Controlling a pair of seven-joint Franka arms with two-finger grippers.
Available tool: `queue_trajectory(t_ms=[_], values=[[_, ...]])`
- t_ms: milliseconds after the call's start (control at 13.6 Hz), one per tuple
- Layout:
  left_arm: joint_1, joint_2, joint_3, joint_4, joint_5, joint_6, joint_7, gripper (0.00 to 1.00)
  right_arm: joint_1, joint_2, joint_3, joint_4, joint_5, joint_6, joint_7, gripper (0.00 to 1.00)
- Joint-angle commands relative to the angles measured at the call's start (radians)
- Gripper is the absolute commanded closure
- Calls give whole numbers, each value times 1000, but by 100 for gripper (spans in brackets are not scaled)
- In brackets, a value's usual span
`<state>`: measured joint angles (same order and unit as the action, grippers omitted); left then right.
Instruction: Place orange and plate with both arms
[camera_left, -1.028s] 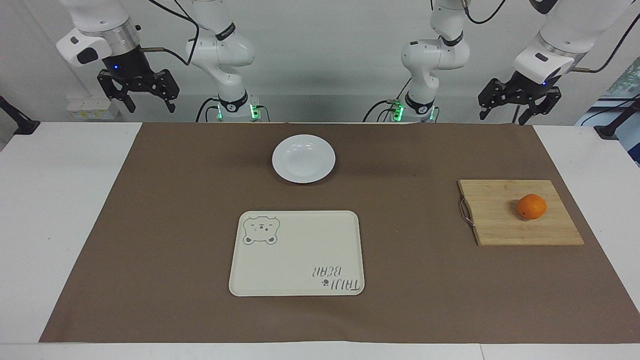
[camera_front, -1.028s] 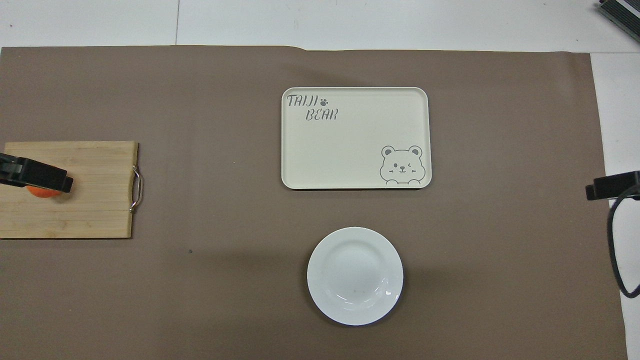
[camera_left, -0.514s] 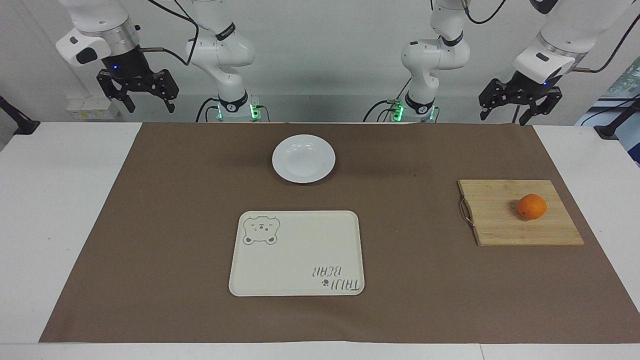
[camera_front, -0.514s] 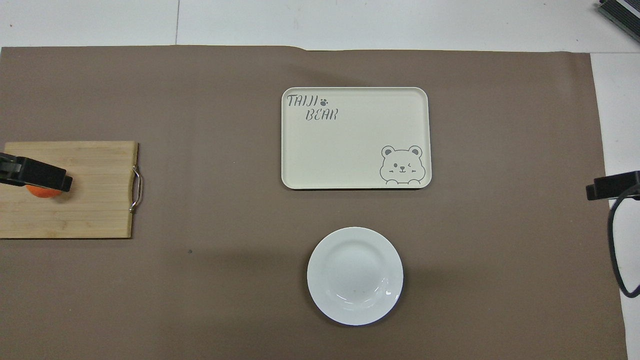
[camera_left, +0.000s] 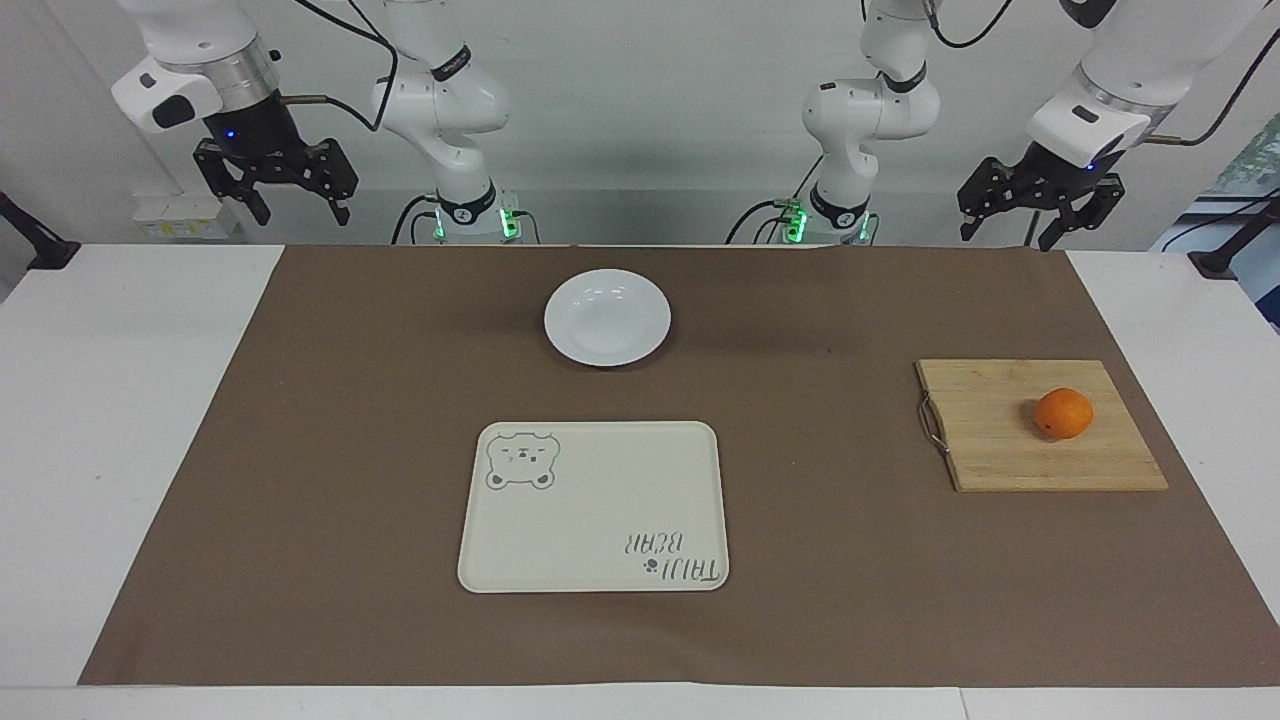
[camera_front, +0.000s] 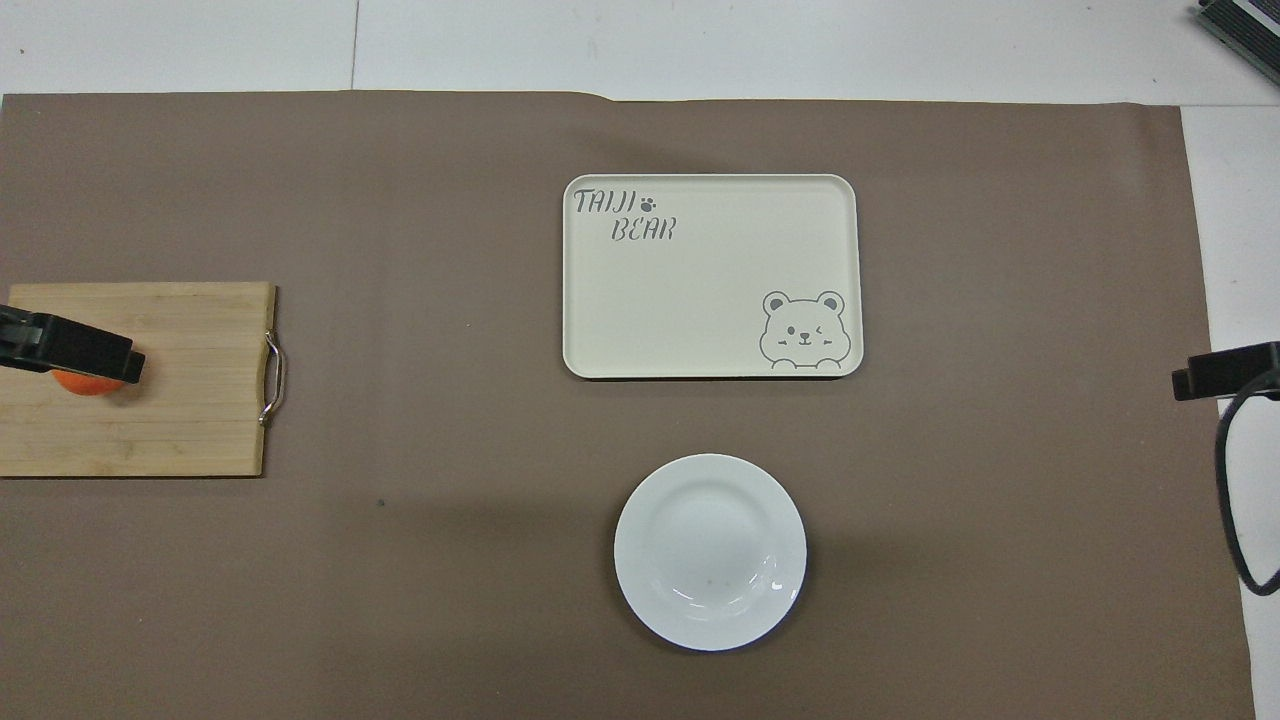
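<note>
Two grippers hang high at the upper corners of the facing view, and we read both as waiting with nothing held. At upper left our right gripper has its fingers spread wide above the bare tabletop. Moving across, the white plate lies upper centre on the brown mat, with the bear tray below it, a clear strip between them. At right the orange rests on the bamboo cutting board, well inside its edges. At upper right our left gripper is parted too. We judge each arm has open mat along its path.
</note>
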<state>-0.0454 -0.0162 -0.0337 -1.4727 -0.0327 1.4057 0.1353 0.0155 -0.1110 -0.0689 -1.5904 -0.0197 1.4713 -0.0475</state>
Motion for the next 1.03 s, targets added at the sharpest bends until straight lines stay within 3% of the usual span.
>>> queue_trajectory(t_ms=[0,220,514,954], values=[[7,-18,0,-20,-16,25,3,0,-6,-12,3,-5,-2,-13,3,0],[21,-16,8,-24,-18,82,7,0,0,-12,3,-5,-2,-13,5,0],[123,1,8,-61,-21,172,99,0,-9,-10,-12,-5,-11,-14,6,0],[245,93,8,-155,-21,407,164,0,15,-9,-22,-7,-17,-14,9,0]])
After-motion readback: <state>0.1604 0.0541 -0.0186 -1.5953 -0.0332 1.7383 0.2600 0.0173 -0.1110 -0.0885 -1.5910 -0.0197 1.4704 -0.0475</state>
